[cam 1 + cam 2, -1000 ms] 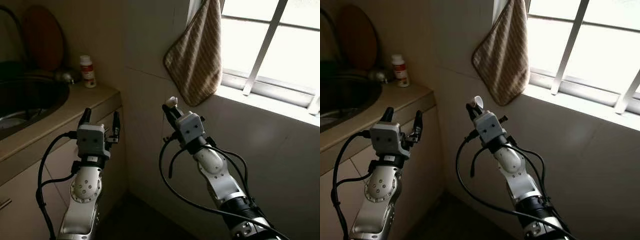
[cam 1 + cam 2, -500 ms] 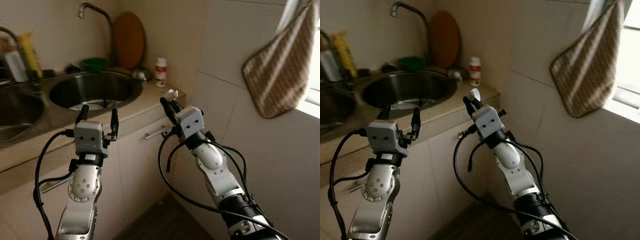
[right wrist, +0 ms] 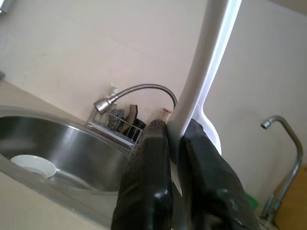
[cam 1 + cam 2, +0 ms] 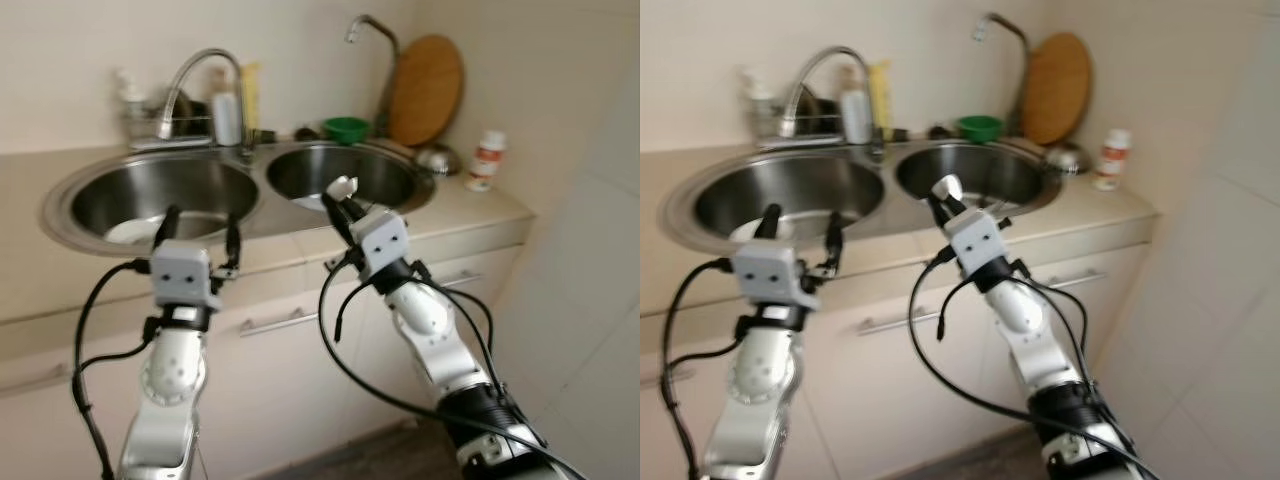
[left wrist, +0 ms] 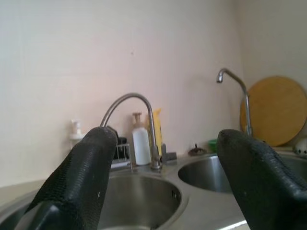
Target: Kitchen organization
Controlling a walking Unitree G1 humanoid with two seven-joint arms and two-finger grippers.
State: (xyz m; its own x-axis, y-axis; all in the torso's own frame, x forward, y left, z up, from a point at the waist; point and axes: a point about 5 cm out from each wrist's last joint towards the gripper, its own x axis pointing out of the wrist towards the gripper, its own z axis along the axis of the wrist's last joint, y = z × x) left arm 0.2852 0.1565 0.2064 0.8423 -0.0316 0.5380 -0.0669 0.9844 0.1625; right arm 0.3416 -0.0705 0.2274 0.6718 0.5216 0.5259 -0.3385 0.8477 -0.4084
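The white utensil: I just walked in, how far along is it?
Picked up: the right gripper holds the white utensil, jaws shut on its handle. In hand: carrying it before the double sink. Left: setting it down. The left gripper is open.

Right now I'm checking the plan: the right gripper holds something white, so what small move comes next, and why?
Probably carry the white utensil forward over the right basin. The right gripper is shut on it and sits before the counter edge, short of the sink; the left gripper hangs open.
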